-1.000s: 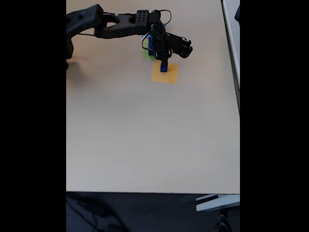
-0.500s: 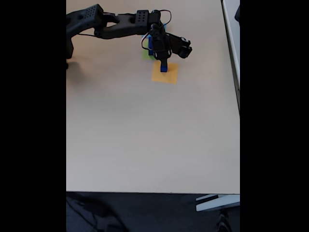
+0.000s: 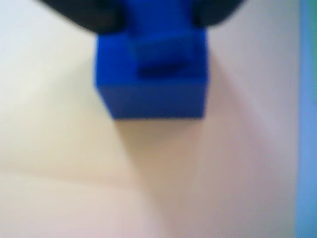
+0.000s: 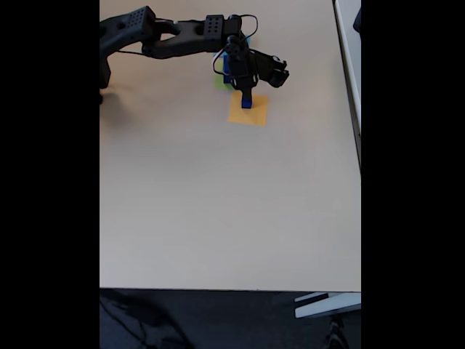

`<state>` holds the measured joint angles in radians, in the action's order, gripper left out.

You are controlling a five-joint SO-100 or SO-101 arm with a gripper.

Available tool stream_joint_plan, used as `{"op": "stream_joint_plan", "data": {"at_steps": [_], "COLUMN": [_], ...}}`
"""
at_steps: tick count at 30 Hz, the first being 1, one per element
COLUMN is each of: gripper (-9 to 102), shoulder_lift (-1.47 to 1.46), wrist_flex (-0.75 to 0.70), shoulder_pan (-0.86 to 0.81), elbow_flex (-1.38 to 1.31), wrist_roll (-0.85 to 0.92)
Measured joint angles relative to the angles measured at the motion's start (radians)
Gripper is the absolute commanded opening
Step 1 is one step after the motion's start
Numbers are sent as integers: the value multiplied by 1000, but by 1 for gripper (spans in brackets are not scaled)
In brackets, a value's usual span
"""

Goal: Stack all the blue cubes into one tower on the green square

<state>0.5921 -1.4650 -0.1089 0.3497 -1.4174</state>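
The blue cubes are split between two places as I look on; the small cube [image 4: 247,102] sits at the top edge of the orange square [image 4: 248,112], right under the arm's tip, while the rest of the blue stack [image 4: 227,70] stands just behind on the green square [image 4: 219,81], half hidden by the black arm [image 4: 182,36].

Closest to the wrist camera, the small cube [image 3: 151,74] is large and blurred, with dark shapes on either side of its upper part; those look to me like the jaws standing at its flanks, so I judge the gripper [image 4: 246,94] only slightly open and starting to widen, though I cannot tell for certain from either picture. Beneath the cube the wrist view gives pale paper, with a blue strip along the right edge that I cannot name.

The step in hand, as I read it, is the release of the small cube at the orange square; the next move calls for opening the jaws further, then a gentle, straight lift clear of the cube, since a small block is easily nudged off.

The wrist view shows the cube's faces and how it lies between the jaws; the fixed view shows what the wrist cannot, namely the two squares, the waiting stack and the broad bare desk [image 4: 218,203] in front.
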Motion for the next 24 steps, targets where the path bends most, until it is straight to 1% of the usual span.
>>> {"op": "stream_joint_plan", "data": {"at_steps": [4,9,14,17,22,24], "gripper": [11,14,16,16,18,23], "shoulder_lift": [-3,-3,-3,-21,-17,3], "wrist_flex": [0,0,-20,-71,-198,-242], "shoulder_pan": [0,0,0,0,15,32], "elbow_flex": [0,-8,-80,-164,-288,-293], "wrist_roll": [0,0,31,35,35,35]}}
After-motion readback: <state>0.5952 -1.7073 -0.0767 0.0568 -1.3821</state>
